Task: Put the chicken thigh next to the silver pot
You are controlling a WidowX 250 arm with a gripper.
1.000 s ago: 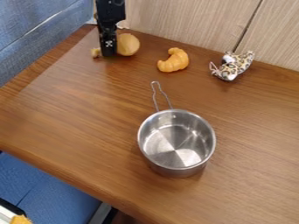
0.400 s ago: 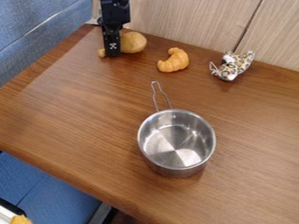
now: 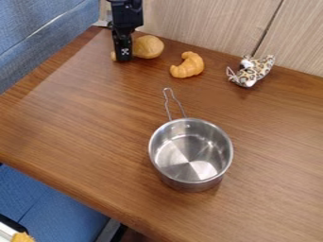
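The gripper (image 3: 124, 57) is at the upper left of the table, pointing down, shut on the narrow part of the chicken thigh (image 3: 148, 47). The thigh's rounded tan end sticks out to the right of the gripper, and a bit of its bone end shows at the left. Whether the thigh touches the table, I cannot tell. The silver pot (image 3: 191, 182) stands upright right of the table's middle, its wire handle pointing toward the back. The thigh is well behind and left of the pot, apart from it.
An orange croissant (image 3: 187, 65) lies right of the thigh, between it and a leopard-print toy (image 3: 253, 71) near the back wall. The wooden table (image 3: 82, 123) has its front edge running from left to lower middle. Blue fabric borders its left side.
The gripper has shifted slightly to the right, and the chicken thigh has moved right along with it, closer to the croissant. The pot has kept its place.
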